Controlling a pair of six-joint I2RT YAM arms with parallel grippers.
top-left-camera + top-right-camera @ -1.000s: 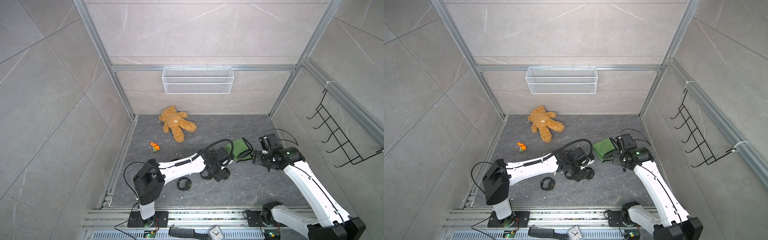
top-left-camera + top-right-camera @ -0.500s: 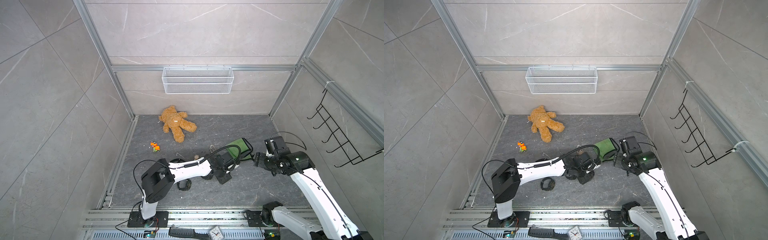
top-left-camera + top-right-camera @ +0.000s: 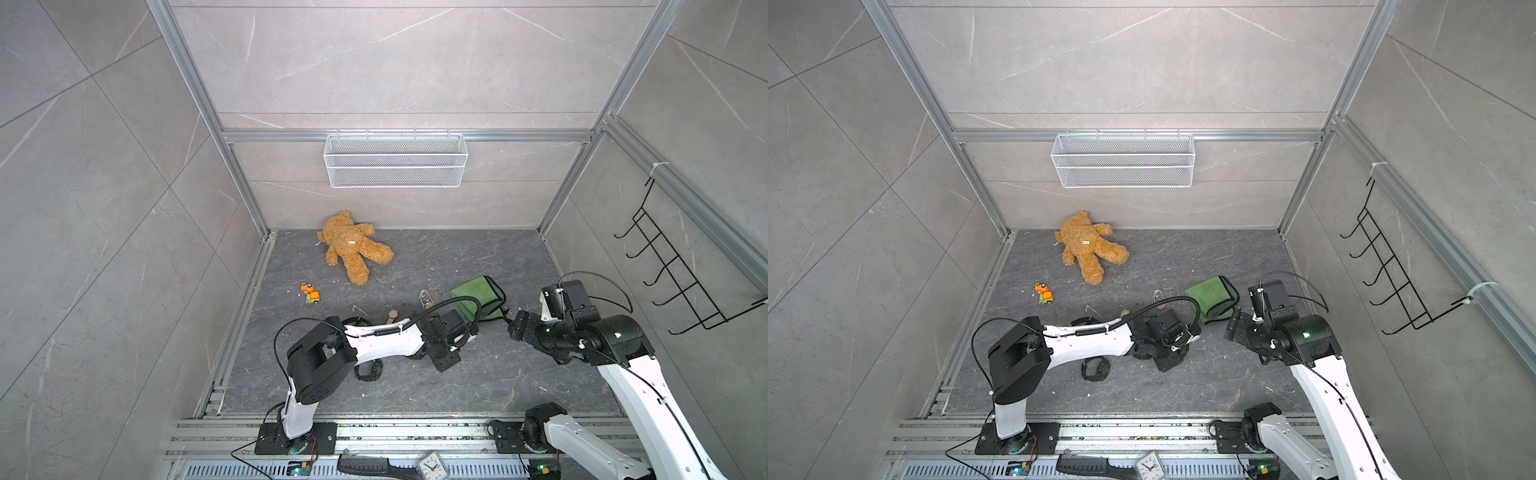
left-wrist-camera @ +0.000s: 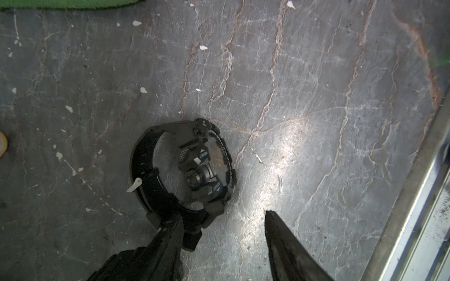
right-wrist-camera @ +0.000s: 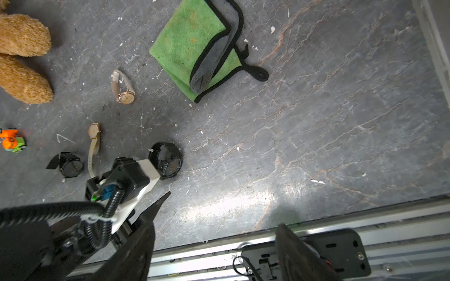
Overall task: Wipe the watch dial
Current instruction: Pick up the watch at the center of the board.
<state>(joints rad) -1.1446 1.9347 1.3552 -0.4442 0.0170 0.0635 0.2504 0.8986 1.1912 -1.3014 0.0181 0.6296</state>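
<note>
Black watch [image 4: 194,170] lay on its side on tabletop [image 4: 316,97], unheld. My left fingers [image 4: 170,233] apart, one tip at strap. Right fingers [image 5: 151,219] apart, empty. Green cloth [image 5: 194,48] nearby.

I see the teddy bear [image 3: 351,245] at the back of the floor [image 3: 457,386]; the toy car [image 3: 311,293] lies nearer me, to its left; the cloth [image 3: 476,295] lies right of centre; a watch [image 5: 168,161] lies on the floor before the cloth.
</note>
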